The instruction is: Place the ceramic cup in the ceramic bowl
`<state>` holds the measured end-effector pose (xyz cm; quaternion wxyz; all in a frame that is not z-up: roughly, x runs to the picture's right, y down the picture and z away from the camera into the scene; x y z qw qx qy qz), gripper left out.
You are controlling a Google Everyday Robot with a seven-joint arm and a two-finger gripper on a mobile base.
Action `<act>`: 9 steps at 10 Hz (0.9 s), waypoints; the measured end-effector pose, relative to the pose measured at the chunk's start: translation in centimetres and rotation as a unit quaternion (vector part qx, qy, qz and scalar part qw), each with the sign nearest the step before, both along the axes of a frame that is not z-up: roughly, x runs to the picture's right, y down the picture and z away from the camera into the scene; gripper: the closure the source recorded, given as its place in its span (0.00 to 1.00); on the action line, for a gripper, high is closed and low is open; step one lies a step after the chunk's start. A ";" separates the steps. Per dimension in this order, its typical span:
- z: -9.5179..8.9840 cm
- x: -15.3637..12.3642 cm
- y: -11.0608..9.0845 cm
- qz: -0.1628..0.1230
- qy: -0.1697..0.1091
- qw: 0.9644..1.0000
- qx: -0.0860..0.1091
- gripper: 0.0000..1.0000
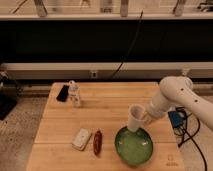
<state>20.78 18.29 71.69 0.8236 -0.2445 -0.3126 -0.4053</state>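
The wooden surface point(107, 112) carries everything here, and the white arm point(176, 95) reaches in over the far part of its right edge. Largest on the boards is the ceramic bowl point(133, 146), glossy green, sitting close to the near edge and toward the right corner. Just above its far rim hangs the ceramic cup point(135, 118), whitish and tapered, tilted a little and clear of the boards — its base looks almost over the bowl's far lip. The end effector point(145, 118) pinches the cup from the right side, fingers pressed against its wall.

Smaller things lie well apart from this: a small white capped bottle point(75, 94) near the far-left corner with a dark flat object point(63, 93) just beside it, then a pale rectangular packet point(81, 139) and a reddish-brown item point(97, 142) side by side toward the near-left.

I'd judge the carry is nearly over and the lowering is the step in hand. The next move calls for bringing the cup a touch nearer the bowl's middle, setting it down gently, then letting go — too near the lip and it could tip out.
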 end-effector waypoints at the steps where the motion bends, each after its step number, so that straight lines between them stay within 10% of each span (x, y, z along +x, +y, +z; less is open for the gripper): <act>1: 0.0 0.1 0.4 0.001 0.000 1.000 0.000 1.00; 7: -0.2 1.0 1.5 0.003 -0.001 1.000 -0.001 1.00; 9: -0.4 1.2 1.7 0.003 -0.001 1.000 -0.003 0.84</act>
